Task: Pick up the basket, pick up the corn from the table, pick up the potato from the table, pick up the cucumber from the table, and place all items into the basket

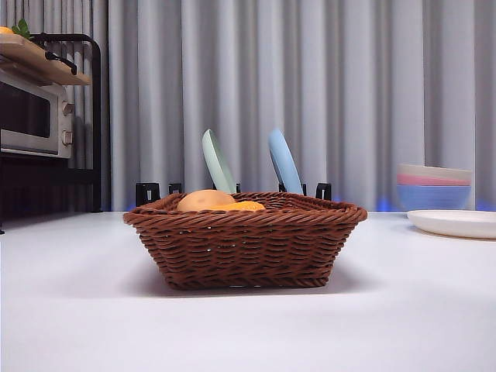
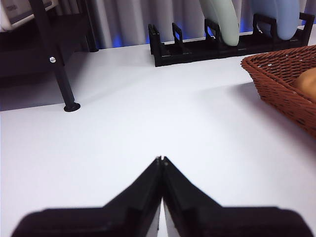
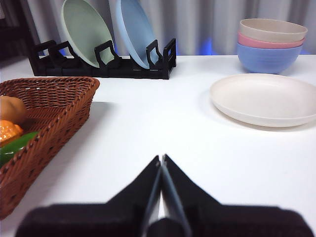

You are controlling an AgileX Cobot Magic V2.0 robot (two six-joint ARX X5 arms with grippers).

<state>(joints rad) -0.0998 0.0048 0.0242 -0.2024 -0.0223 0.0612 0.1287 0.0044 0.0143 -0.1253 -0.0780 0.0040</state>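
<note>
At centre frame in the front view, the basket sits flat on the white counter. Potato and corn show just above its braided rim, touching one another. Right wrist view confirms contents: potato, corn and cucumber all lie inside the basket, at left of that frame. Left gripper rests low over bare counter, jaws pressed together, holding nothing; basket edge appears at the right of that frame, well apart from it. Right gripper likewise has jaws closed and empty, near the basket but not touching. Behind the basket: a black dish rack holding a pale green plate and a blue plate. Stacked bowls and a cream plate occupy the right side
</note>
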